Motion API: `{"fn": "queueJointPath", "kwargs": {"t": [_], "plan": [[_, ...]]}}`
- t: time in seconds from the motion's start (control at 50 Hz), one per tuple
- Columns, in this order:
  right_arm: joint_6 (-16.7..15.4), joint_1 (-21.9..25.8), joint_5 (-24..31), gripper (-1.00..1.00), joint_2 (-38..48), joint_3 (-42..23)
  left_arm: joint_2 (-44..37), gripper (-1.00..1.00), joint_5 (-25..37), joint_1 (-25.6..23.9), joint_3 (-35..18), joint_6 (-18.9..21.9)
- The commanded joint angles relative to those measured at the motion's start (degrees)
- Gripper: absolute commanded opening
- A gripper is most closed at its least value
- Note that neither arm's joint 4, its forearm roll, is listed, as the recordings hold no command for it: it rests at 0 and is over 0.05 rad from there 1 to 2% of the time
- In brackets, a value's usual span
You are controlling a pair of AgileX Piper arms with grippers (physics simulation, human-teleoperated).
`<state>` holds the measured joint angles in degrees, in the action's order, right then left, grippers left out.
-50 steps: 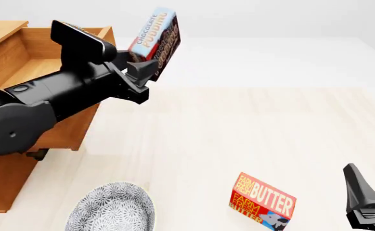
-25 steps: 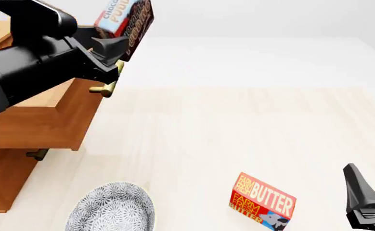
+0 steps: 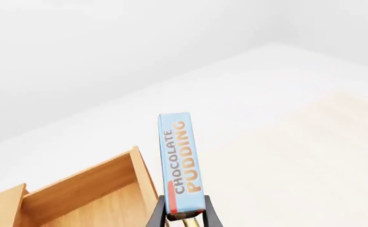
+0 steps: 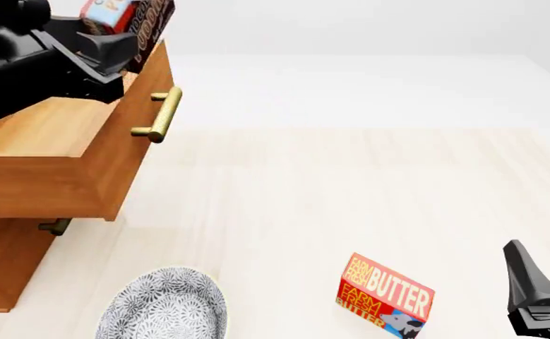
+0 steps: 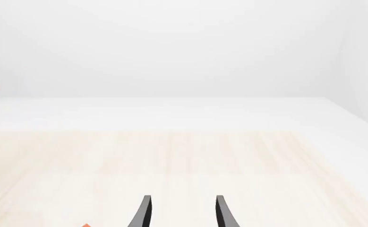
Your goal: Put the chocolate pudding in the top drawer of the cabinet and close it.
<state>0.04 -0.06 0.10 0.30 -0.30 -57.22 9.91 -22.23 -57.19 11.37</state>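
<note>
**Holding the pudding box over the open top drawer**

Starting with the biggest thing, the cabinet [image 4: 11,261] of light-brown wood fills the left of the front view, and its top drawer [image 4: 114,152] stands pulled out toward me, brass bar handle [image 4: 159,114] on its front. The lower drawer's handle [image 4: 54,227] just peeks out beneath. My left gripper [image 4: 105,48] is clamped on the chocolate pudding [image 3: 182,163], which sits raised above the drawer's front corner. It is a thin flat box held on edge: the narrow side is light blue with "CHOCOLATE PUDDING" in orange and white letters, and a dark brown face shows in the front view. On the table lie 1 red "BUTTER" box [image 4: 385,293] and 1 patterned grey plate [image 4: 166,307]. My right gripper [image 5: 181,212] rests low at the near right, fingers parted around nothing.
</note>
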Motion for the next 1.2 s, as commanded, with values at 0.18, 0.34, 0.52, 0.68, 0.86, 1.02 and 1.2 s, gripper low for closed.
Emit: {"fn": "queueJointPath", "kwargs": {"t": [0.18, 0.34, 0.52, 0.68, 0.86, 1.02, 1.2], "plan": [[0.00, 0.01, 0.00, 1.00, 0.00, 0.00, 4.12, -1.00, 5.30, 6.50, -1.27, 1.17], [0.00, 0.00, 0.00, 1.00, 0.01, 0.00, 5.03, -1.00, 7.76, 8.27, -2.00, 0.92], [0.00, 0.00, 0.00, 1.00, 0.00, 0.00, 6.33, -1.00, 8.99, 10.15, -1.16, -0.12], [-0.01, 0.01, 0.01, 1.00, 0.01, 0.00, 5.95, -1.00, 10.73, 11.13, -1.38, -0.51], [0.01, 0.00, 0.00, 1.00, 0.00, 0.00, 6.09, -1.00, 12.94, 13.30, -1.12, -1.03], [0.00, -0.01, 0.00, 1.00, 0.00, 0.00, 6.53, -1.00, 13.53, 15.15, 0.46, -0.96], [0.00, 0.00, 0.00, 1.00, 0.00, 0.00, 5.19, -1.00, 14.06, 16.09, 0.49, -0.85]]}}
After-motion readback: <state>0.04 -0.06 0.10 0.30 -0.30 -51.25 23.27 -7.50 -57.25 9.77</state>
